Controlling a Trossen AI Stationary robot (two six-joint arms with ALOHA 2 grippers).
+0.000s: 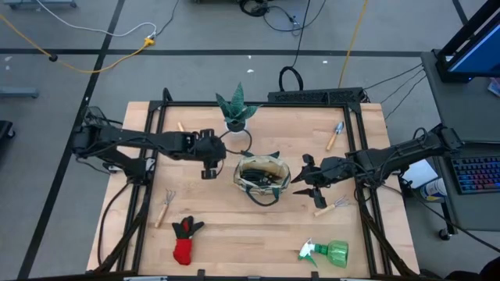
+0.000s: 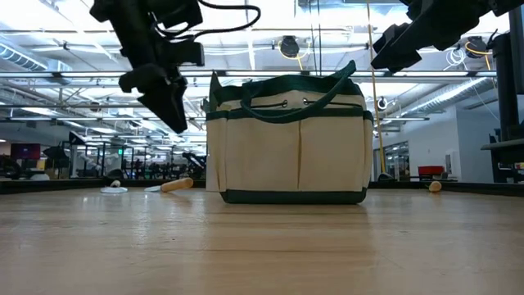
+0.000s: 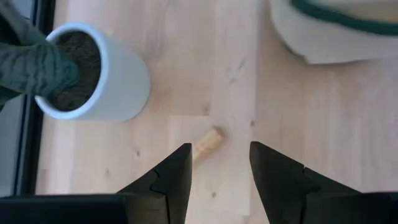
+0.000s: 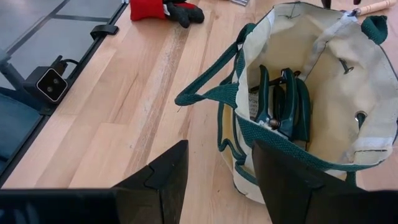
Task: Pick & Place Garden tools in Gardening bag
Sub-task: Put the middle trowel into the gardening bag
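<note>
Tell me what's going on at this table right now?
Two dark robot arms are packing garden tools into a round beige canvas bag with green trim at the table's middle. Green-black pruning shears already lie inside it. The left claw hovers open beside the bag, above a wooden tool handle near the white plant pot. The right claw hangs open on the bag's other side, empty. A red-black glove, a green spray bottle and several small wooden-handled tools remain on the table.
</note>
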